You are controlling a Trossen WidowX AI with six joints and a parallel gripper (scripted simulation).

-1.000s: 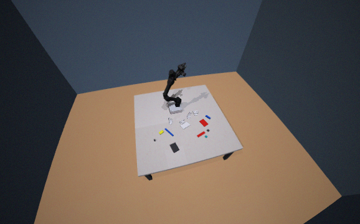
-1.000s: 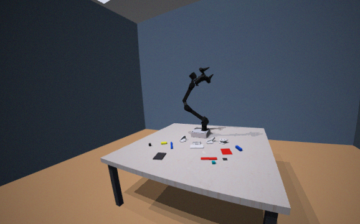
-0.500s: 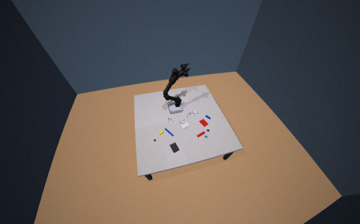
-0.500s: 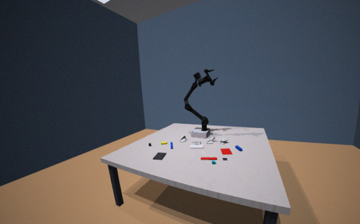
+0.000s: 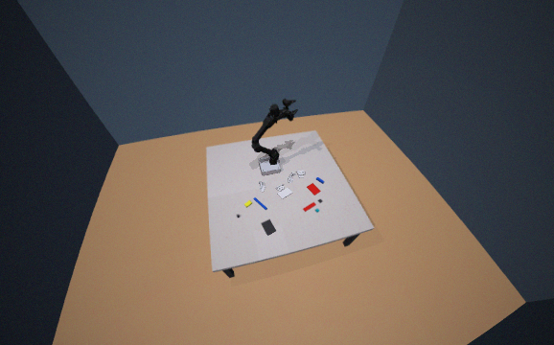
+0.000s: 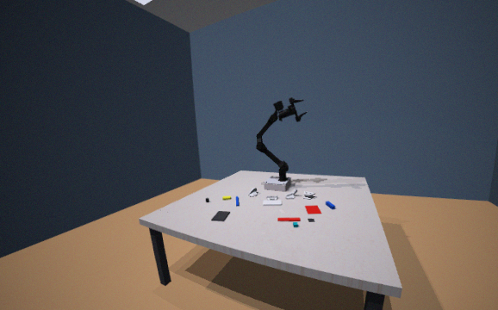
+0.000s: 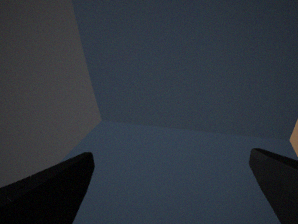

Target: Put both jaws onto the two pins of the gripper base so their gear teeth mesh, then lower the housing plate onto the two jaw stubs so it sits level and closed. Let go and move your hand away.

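Note:
My gripper (image 5: 296, 106) (image 6: 305, 107) (image 7: 172, 159) is open and empty, raised high above the back of the table and pointing away from the parts. The white gripper base (image 5: 285, 194) (image 6: 272, 202) appears to be the square piece lying in front of the arm. One white jaw (image 5: 262, 187) (image 6: 253, 193) lies to its left. Another white jaw (image 5: 290, 178) (image 6: 291, 195) lies behind it to the right. A white piece (image 5: 301, 173) (image 6: 309, 195), probably the housing plate, lies farther right. The pieces lie apart from the base's square part. Pins, stubs and teeth are too small to make out.
A blue bar (image 5: 260, 203) (image 6: 237, 201), yellow block (image 5: 248, 203) (image 6: 227, 198) and dark plate (image 5: 268, 227) (image 6: 220, 216) lie left. A red square (image 5: 313, 189) (image 6: 313, 209), red bar (image 5: 309, 207) (image 6: 289, 220) and short blue piece (image 5: 320, 180) (image 6: 330, 205) lie right.

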